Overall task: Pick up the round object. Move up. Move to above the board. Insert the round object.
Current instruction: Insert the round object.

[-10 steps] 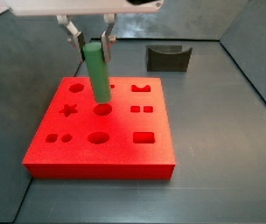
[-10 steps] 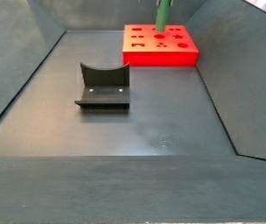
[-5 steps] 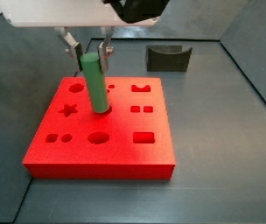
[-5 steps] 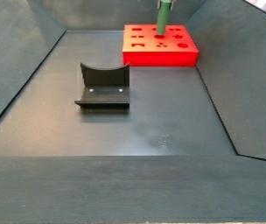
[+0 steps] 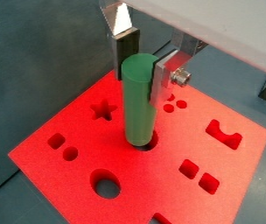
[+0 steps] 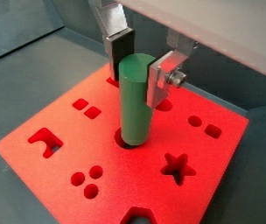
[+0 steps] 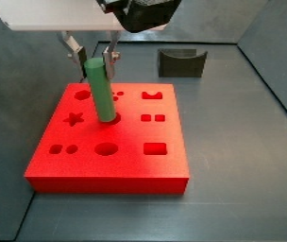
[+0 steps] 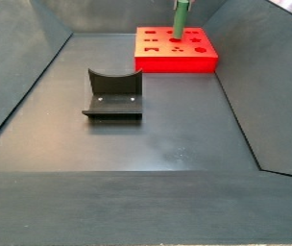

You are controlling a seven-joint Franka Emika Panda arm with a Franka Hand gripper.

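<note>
Gripper: the gripper [image 5: 143, 58] sits above the board's middle, silver fingers [image 6: 164, 77] set either side of the peg's top; whether the pads press it or stand just clear cannot be told.
Green peg: the green cylinder peg [image 7: 101, 92] stands upright, its lower end just over a round hole [image 5: 142, 140] of the red board [image 7: 109, 175].
Wrist views and a side view: star cut-out [image 6: 177, 165] beside that hole.
Side view only: dark grey notched block [image 8: 112, 94] lies well apart on the floor, nearer mid-floor.

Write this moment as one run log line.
phase: insert | gripper: shut on green peg | peg: upright, tip just over round hole | red board: on floor
</note>
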